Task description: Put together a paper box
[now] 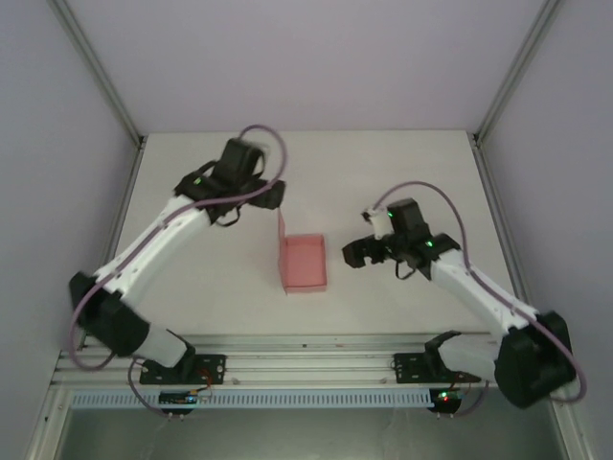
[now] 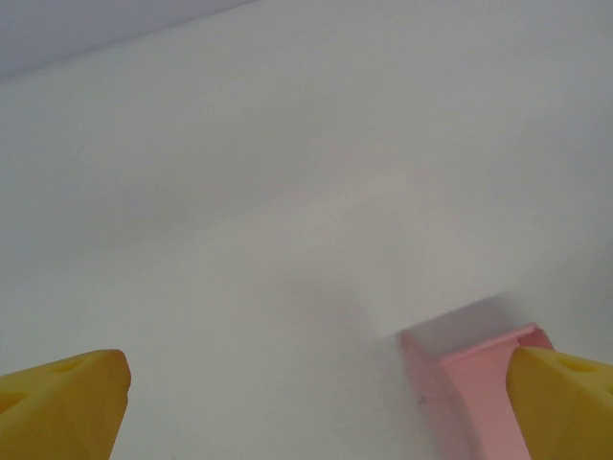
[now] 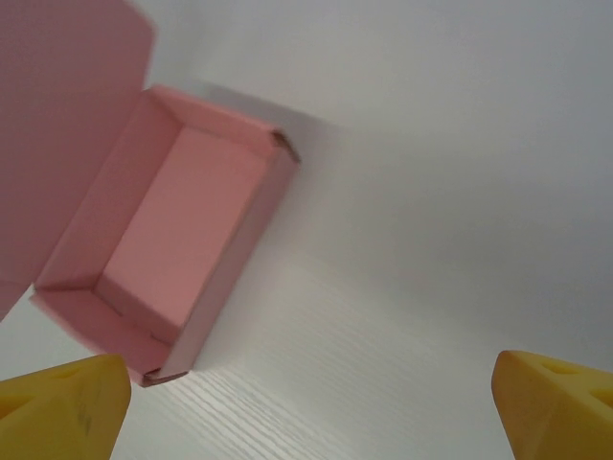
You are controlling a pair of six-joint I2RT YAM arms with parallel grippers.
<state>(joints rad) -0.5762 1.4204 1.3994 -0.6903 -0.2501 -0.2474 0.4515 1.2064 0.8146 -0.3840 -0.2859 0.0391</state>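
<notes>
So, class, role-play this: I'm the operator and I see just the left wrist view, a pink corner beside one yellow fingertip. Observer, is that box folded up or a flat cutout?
Observer: Folded. The paper box is an open tray, its walls up.
Operator: Lid shut?
Observer: No, the lid flap stands up along one long side.
Operator: Where's the other arm?
Observer: The right gripper is open, facing the box's other long side, not gripping it.
</notes>
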